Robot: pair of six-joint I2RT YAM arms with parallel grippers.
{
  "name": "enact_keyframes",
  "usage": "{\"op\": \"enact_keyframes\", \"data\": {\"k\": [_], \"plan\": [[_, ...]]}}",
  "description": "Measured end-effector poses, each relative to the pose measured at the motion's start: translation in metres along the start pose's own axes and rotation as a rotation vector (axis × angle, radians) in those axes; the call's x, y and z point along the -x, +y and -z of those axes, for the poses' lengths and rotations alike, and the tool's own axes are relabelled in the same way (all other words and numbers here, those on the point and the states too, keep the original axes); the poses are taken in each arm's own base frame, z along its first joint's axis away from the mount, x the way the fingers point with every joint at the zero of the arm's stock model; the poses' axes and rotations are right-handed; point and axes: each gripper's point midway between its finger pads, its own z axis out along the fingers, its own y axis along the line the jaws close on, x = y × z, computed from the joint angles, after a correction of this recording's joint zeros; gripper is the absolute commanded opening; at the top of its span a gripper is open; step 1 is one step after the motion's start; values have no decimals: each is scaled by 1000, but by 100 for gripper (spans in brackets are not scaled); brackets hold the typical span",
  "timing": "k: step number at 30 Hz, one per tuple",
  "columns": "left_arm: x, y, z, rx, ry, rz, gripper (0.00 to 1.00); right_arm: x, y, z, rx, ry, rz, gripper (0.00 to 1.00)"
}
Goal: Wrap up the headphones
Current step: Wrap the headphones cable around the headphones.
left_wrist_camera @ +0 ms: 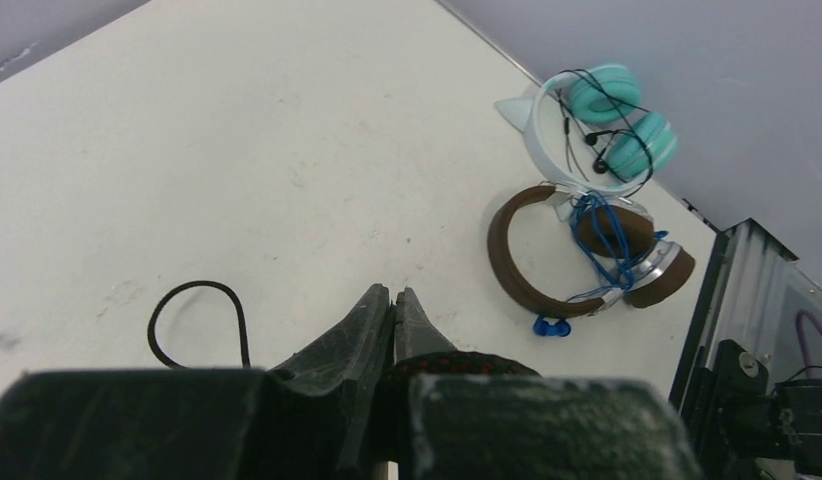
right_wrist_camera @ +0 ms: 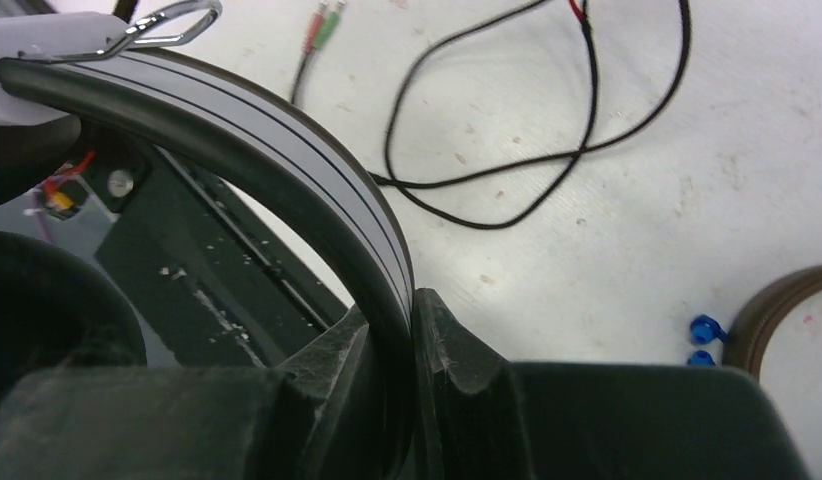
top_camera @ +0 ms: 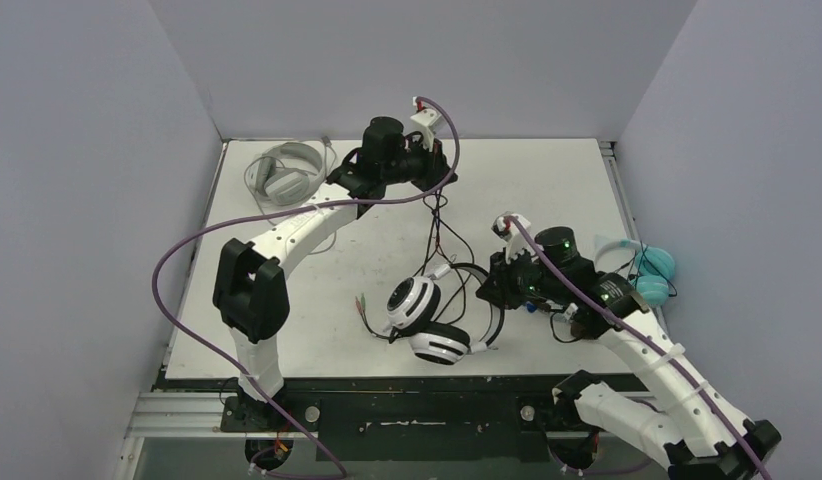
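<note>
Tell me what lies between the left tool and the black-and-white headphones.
Only their own black cable, strung from the left tool down to the black-and-white headphones over the table; the top view shows it.

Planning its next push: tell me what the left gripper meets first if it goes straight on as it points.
Probably the wall beyond the table. The left gripper, shut, points out over the table; the brown headphones with blue cable lie off to the right, the black cable loop to the left.
</note>
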Motion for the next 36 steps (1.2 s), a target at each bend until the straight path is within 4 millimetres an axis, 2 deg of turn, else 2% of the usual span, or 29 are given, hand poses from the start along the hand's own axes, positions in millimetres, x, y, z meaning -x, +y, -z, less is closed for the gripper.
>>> {"op": "enact_keyframes", "data": {"k": [4,8,12,17,21,25,32,36], "plan": [[-5,11,4,75,41,-25,0,-16,-26,-20,-127,107,-28,0],[-7,14,7,125,68,-62,0,-33,-56,-33,-289,198,-61,0],[-10,7,8,156,99,-106,0,-40,-75,-39,-425,236,-76,0],[-7,-11,10,180,133,-177,0,-37,-98,-41,-617,237,-98,0],[-2,-26,16,196,152,-240,0,-33,-122,-32,-787,203,-135,0],[1,-36,30,225,170,-293,0,-28,-140,-18,-911,167,-170,0],[14,-39,62,286,177,-333,0,-21,-179,14,-1037,88,-307,0],[20,-49,76,281,168,-351,0,-10,-189,24,-1057,12,-359,0]]}}
